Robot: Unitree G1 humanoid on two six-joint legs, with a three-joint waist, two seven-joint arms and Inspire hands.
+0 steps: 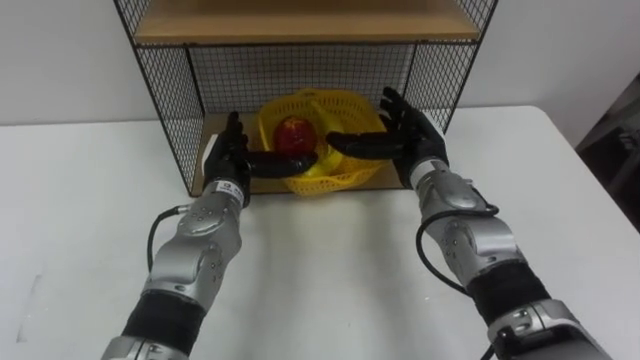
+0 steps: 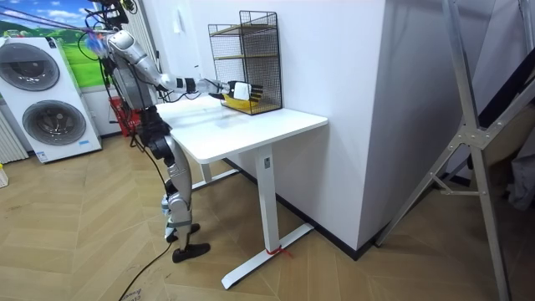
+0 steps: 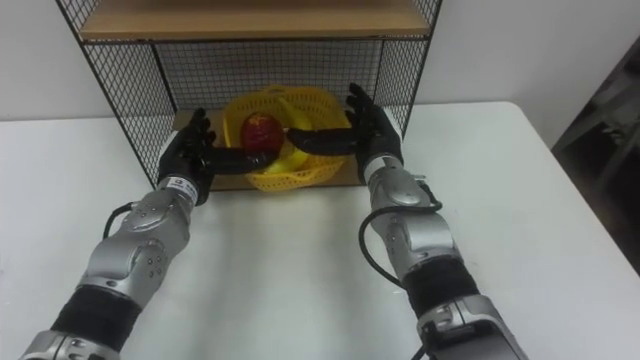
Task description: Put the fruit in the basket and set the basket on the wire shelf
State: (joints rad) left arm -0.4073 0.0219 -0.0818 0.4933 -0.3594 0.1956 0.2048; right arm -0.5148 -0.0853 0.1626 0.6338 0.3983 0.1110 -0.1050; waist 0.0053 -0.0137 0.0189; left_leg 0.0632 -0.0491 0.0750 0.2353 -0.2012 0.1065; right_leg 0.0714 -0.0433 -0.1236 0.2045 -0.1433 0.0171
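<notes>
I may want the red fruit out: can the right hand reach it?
Probably yes: the right hand is beside the basket at the open front of the wire shelf; the red fruit lies uncovered.

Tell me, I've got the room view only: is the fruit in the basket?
Observer: Yes. A red fruit lies in the yellow basket.
Operator: Basket on the shelf?
Observer: It sits on the bottom board of the wire shelf, near the front edge.
Operator: Hands gripping it?
Observer: No. The left hand and right hand are open with straight fingers, one on each side of the basket, thumbs reaching in over its front.
</notes>
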